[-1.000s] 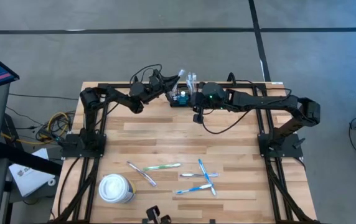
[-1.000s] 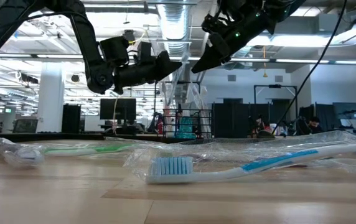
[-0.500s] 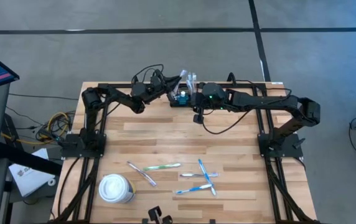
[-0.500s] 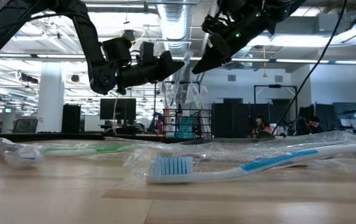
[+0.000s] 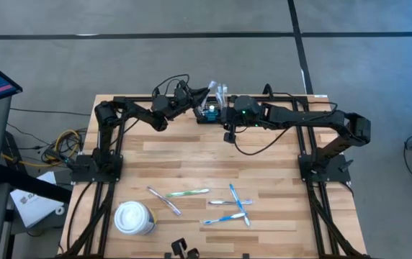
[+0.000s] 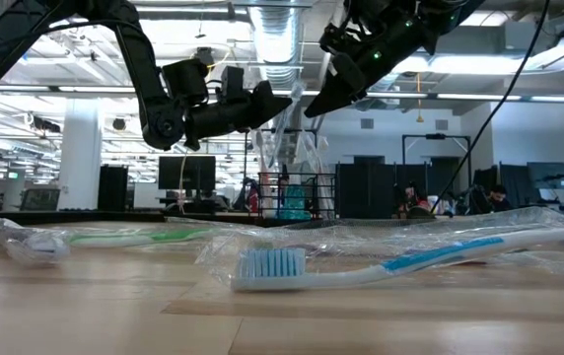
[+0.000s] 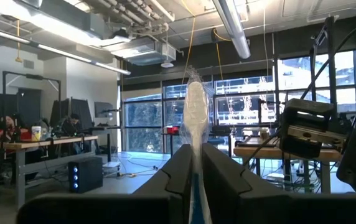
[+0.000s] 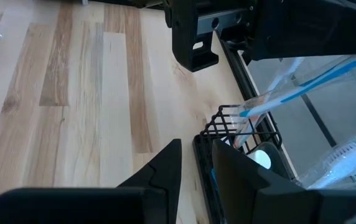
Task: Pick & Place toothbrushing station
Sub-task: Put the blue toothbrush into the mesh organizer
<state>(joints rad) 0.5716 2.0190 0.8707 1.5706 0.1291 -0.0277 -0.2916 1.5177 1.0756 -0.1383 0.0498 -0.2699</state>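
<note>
The toothbrushing station (image 5: 209, 114), a small black wire-mesh box, stands at the table's far edge, also seen in the low view (image 6: 297, 197) and the right wrist view (image 8: 243, 134). Wrapped toothbrushes (image 6: 297, 148) stand upright in it. My left gripper (image 5: 204, 92) is above the station's far left side, shut on a plastic-wrapped toothbrush (image 7: 195, 106). My right gripper (image 8: 198, 146) hangs above the station's right side (image 6: 310, 108), slanting down. Its fingers are a little apart with nothing between them. My left gripper pinches the wrapped toothbrush's handle (image 7: 195, 171) between its two fingers. The brush stands across the fingers. Its head sticks out above them, slanting upward. The brush is lifted clear of the table and the station.
On the near half of the table lie a green toothbrush (image 5: 188, 193), a clear-wrapped one (image 5: 164, 201) and blue ones (image 5: 233, 205), close before the low camera (image 6: 361, 266). A white lidded cup (image 5: 134, 218) stands near left. The middle of the table is bare wood (image 5: 213, 158).
</note>
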